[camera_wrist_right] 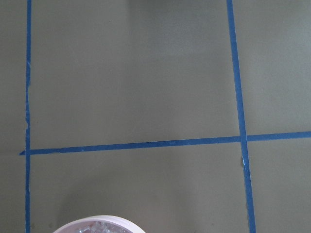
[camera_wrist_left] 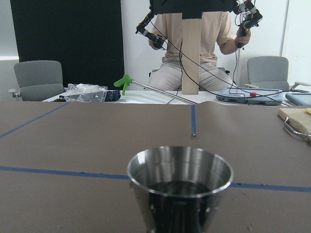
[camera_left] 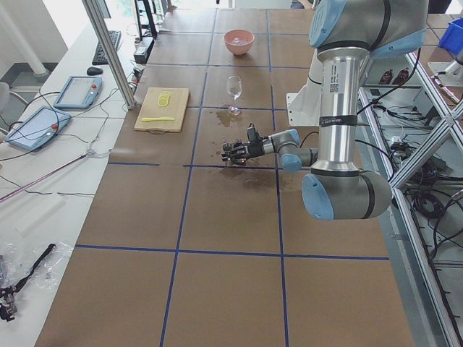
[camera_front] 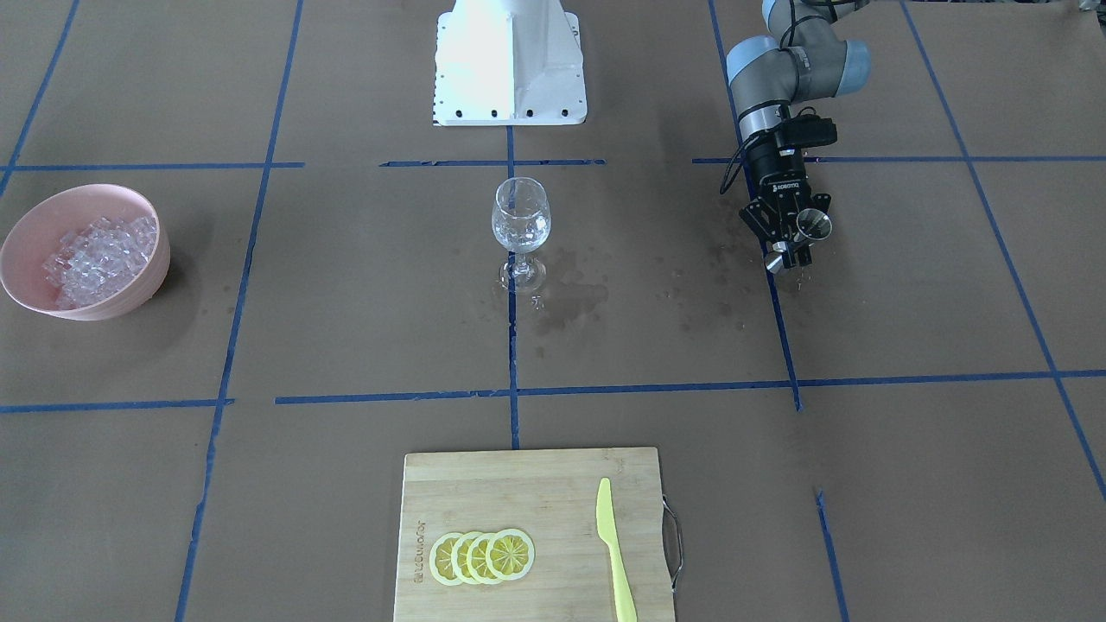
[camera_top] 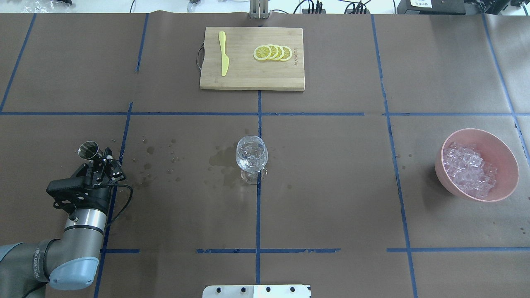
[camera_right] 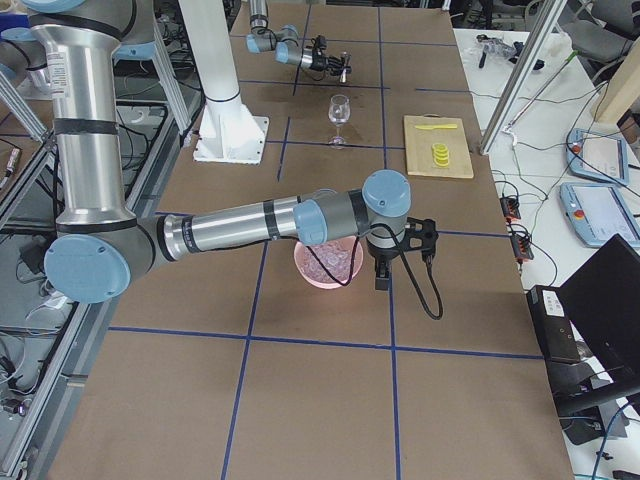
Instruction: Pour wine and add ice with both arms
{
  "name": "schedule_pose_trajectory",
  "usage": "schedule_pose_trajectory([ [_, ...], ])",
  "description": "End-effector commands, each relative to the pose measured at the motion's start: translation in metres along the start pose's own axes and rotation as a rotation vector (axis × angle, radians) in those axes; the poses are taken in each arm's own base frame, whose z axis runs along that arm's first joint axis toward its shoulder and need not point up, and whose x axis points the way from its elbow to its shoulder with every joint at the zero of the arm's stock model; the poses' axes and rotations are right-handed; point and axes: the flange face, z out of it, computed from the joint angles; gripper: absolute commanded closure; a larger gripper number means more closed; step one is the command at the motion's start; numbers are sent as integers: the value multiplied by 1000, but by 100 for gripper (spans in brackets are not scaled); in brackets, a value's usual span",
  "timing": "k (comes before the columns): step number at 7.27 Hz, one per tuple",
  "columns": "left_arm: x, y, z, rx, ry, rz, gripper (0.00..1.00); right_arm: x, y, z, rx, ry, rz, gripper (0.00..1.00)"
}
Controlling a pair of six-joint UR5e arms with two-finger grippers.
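My left gripper (camera_front: 791, 238) is shut on a small steel measuring cup (camera_front: 812, 226), held upright low over the table at the robot's left; it also shows in the overhead view (camera_top: 97, 161). The left wrist view shows the cup (camera_wrist_left: 180, 184) with dark liquid in it. The wine glass (camera_top: 251, 155) stands at the table's centre. The ice (camera_top: 470, 169) fills a pink bowl (camera_top: 507, 153). My right gripper (camera_right: 382, 272) shows only in the exterior right view, pointing down beside the bowl (camera_right: 330, 265); it is open.
A wooden cutting board (camera_top: 232, 78) with lemon slices (camera_top: 273, 52) and a yellow knife (camera_top: 223, 58) lies on the table's far side. Wet stains (camera_top: 223, 159) spread between the glass and the left gripper. The white base block (camera_front: 510, 65) is behind the glass.
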Motion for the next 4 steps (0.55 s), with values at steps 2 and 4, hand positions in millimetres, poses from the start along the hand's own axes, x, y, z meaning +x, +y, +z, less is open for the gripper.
schedule_pose_trajectory([
  [2,28,-67,-3,37,16,44,100,-5,0,0,3,-8,-15,0],
  [4,74,-99,4,70,31,55,100,-7,1,3,-1,-5,-19,0],
])
